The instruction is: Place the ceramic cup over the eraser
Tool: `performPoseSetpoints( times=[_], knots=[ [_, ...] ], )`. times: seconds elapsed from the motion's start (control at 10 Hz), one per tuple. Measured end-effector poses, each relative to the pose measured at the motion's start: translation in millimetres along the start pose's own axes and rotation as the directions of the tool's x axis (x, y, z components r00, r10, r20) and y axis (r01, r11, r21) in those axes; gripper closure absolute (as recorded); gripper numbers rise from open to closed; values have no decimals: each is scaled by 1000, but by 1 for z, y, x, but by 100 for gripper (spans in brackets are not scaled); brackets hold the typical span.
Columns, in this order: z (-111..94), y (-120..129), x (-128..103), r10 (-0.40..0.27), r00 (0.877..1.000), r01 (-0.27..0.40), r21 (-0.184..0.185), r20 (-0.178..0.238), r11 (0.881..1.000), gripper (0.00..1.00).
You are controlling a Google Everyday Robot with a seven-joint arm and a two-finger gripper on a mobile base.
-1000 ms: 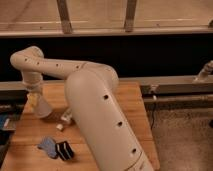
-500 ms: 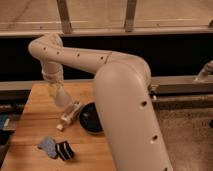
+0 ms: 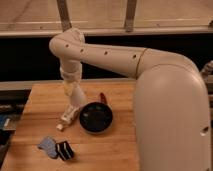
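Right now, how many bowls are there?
1: the black bowl, right of the white tube. The gripper, above-left of it, holds the ceramic cup. The arm may hide more.

Warm, dim light casts soft shadows on the table [image 3: 120, 147] beneath the end effector [image 3: 74, 96].

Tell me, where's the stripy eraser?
The eraser sits lower left in the camera view, beside the blue-grey piece on the table. The gripper, shut on the ceramic cup, hangs farther back beside the black bowl.
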Motion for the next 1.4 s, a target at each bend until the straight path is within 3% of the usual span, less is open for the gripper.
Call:
performPoseSetpoints(
  times=[0.2,0.3,0.7,1.4],
  knots=[
    [-8,17,32,33,999,-33,5,11,999,100],
    [-11,37,45,47,999,-47,5,19,999,100],
    [-24,101,69,79,993,-79,2,83,997,100],
    [-25,108,69,74,993,-74,3,94,997,100]
  ],
)
